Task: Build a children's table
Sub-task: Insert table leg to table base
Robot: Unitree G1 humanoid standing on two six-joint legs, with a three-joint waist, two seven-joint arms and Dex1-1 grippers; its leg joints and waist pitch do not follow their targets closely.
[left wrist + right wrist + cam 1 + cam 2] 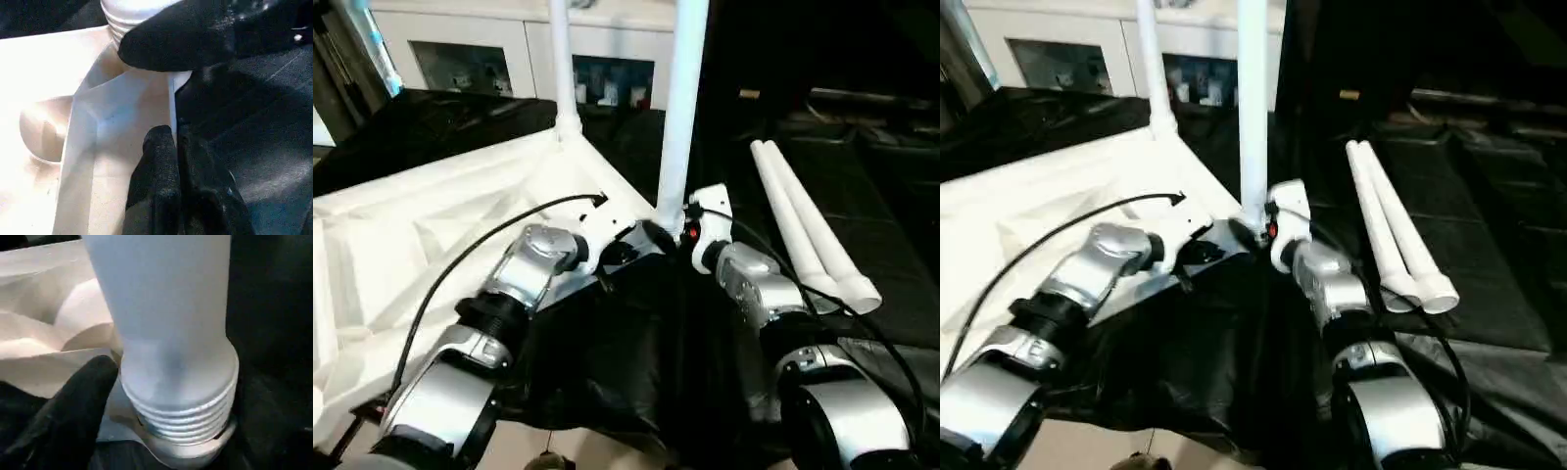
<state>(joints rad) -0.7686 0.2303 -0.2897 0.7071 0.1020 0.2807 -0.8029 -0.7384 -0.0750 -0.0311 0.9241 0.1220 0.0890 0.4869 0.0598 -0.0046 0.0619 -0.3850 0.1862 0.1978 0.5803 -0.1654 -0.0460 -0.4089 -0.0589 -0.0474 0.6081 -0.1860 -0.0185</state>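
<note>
Presently: item, children's table [421,235], lying top-down on the black-draped worktop [891,264], ribbed underside upward. Two legs stand upright from its sockets: a far leg [562,69] and a near leg [683,108] at the corner closest to both arms.

Key relation: near leg's long axis runs vertical, rising straight up out of the corner socket [195,450]. Its threaded foot [181,421] sits in that socket with several turns of thread still exposed above the rim, so by judgement it is not seated home.

Right tool [677,231]: just beside the leg's base, fingers spread either side, one finger [68,411] apart from the thread; holding nothing. This arm is the nearer to the leg.

Left tool [178,147]: fingers pressed together on the thin edge wall of the table top beside the same corner, steadying it.

Spare stock: two loose legs [813,230] lying side by side on the worktop, well to the right of the right arm, long axes running away from the robot.
</note>
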